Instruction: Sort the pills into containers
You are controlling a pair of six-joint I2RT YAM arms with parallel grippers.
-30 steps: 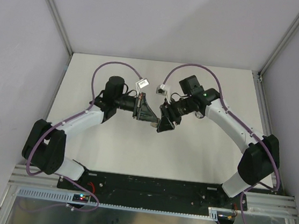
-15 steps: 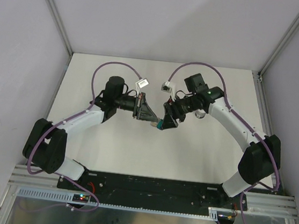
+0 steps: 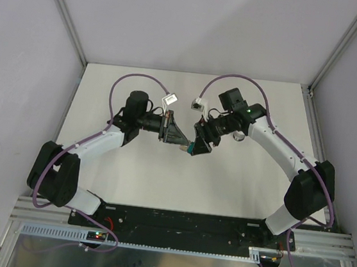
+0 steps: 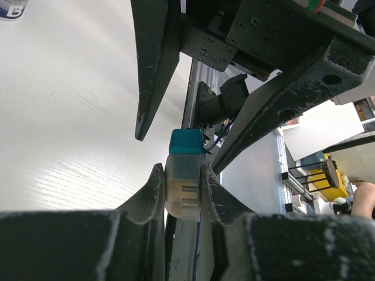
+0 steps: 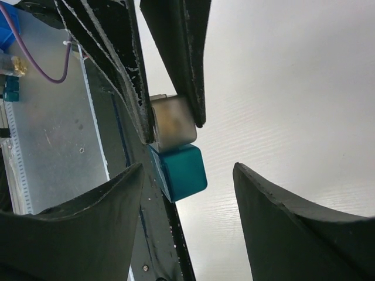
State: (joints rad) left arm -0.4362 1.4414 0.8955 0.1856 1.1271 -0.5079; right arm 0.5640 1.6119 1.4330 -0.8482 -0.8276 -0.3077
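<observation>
Grip of the left claw (image 4: 183,182) is narrow: it clamps the grey half of the joined teal-and-grey plastic cube containers (image 4: 186,143), leaving the teal half free beyond its tips, facing the wide, empty right claw (image 5: 187,175), seemingly for opening.

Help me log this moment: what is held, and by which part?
The left pincer clamps the containers by the grey compartment; the right pincer is open, holding nothing.
</observation>
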